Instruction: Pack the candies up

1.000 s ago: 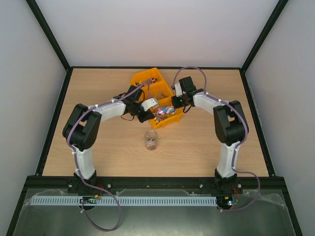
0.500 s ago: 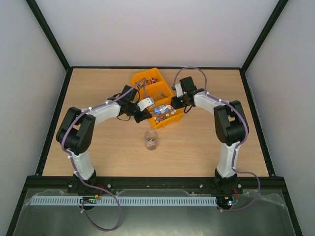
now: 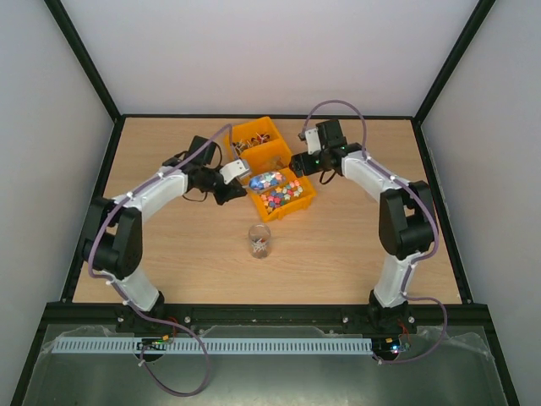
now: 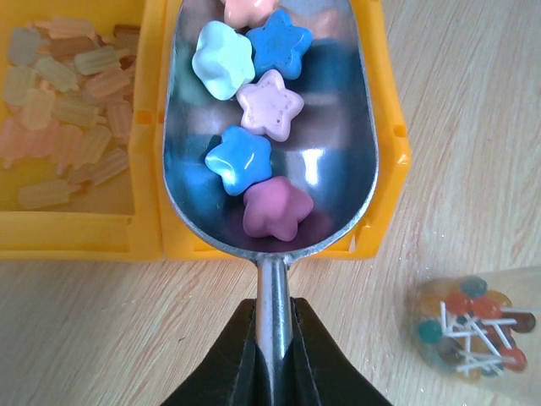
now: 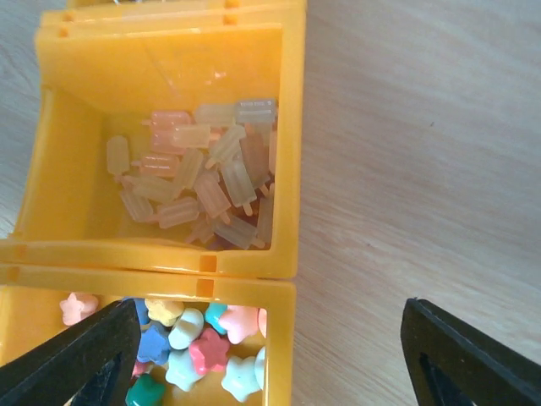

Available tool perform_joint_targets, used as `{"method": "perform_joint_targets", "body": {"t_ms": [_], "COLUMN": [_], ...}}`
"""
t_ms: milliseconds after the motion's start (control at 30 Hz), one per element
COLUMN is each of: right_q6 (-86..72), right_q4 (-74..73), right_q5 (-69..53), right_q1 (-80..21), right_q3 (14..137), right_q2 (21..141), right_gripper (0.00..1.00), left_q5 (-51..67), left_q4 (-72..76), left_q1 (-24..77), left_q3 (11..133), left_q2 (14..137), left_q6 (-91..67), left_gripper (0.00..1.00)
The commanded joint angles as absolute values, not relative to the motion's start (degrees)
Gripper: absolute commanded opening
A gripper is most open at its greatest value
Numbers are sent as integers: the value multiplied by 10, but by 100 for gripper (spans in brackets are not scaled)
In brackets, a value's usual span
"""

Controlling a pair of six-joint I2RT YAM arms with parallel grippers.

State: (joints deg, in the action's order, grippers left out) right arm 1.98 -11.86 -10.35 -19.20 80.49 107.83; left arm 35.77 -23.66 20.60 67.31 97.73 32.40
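With the scoop [image 4: 270, 127] loaded, I judged the job in hand was to carry it from the yellow bin [image 4: 385, 127] to the clear cup [image 4: 473, 326]. To do that well I wanted the bowl kept flat and the travel slow. I would tip it only once the lip sat right over the cup's mouth, because the star-shaped candies [image 4: 254, 161] lay loose and could slide off the open front. The left pincer [image 4: 272, 342] was clamped on the scoop's thin handle, jaws almost together. I could count 6 candies in the bowl just ahead of it, a purple star nearest the handle root. The bowl hung over the nearest of the 3 yellow bins, which sat toward the far edge of the tabletop, about midway between its left and right edges. That bin held many more candies, and the cup stood apart from it, toward the near edge. The right pincer [image 5: 270, 364] hovered above the wall shared by the 2 nearest bins, jaws spread wide and gripping nothing, with candies below it untouched.
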Motion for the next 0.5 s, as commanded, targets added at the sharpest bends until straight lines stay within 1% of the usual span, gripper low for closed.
{"method": "perform_joint_targets", "body": {"t_ms": [0, 167, 333, 467], "right_q6": [48, 85, 106, 137], "right_q4": [-148, -160, -157, -153], "right_q5": [-123, -150, -218, -280], "right_q1": [-186, -186, -187, -186], "right_q3": [823, 819, 783, 736], "right_q2": [1032, 995, 944, 897], "right_gripper": [89, 100, 99, 99], "left_q5": [394, 409, 430, 415], "left_q4": [-312, -383, -460, -528], "left_q1": [188, 164, 134, 119], "left_q3": [701, 714, 716, 712], "left_q2": [931, 882, 830, 791], "left_q6": [383, 437, 495, 554], "left_gripper": [2, 2, 2, 2]}}
